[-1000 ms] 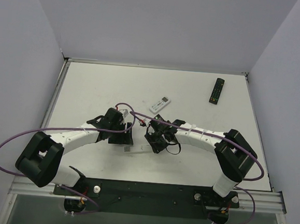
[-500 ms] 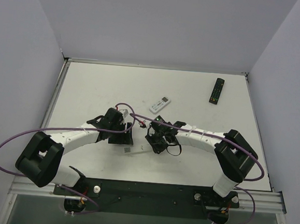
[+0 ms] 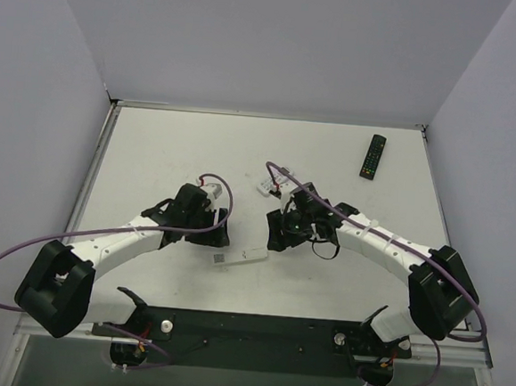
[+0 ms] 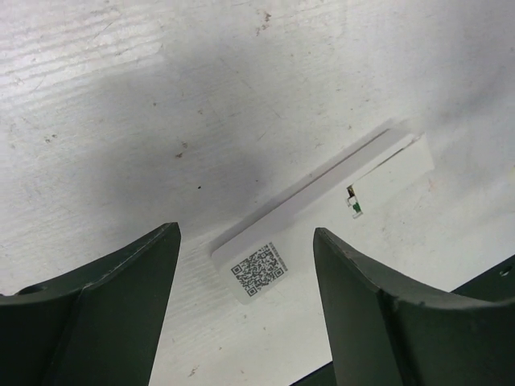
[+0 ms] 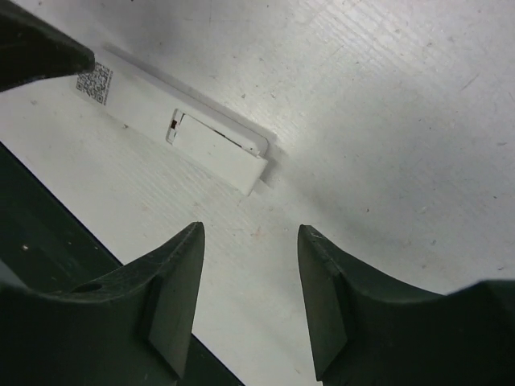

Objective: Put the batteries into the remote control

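Between the two hands, near side of the bench (image 3: 154, 149): remote control (image 3: 239, 257) lies flat, QR sticker (image 4: 257, 271) at the end nearer the left arm.
cover (image 5: 216, 155): panel at the far end sits skewed off the body, seemingly slid part way; a small dark mark at its seam is too small to read.
batteries: none visible in any view; count zero.
left hand (image 4: 245, 237): fingers apart, empty, over the sticker end, not touching.
right hand (image 5: 249, 233): fingers apart, empty, above the cover end.
step: likely opening the compartment; loading not begun.
next: calls for one hand to pin the body while the other draws the cover clear; then the cells must be located.
count: three remotes in all, namely the slim one, a wider white remote (image 3: 266, 186) partly under the right arm's cable, and a black remote (image 3: 373, 156) far right; two hands.
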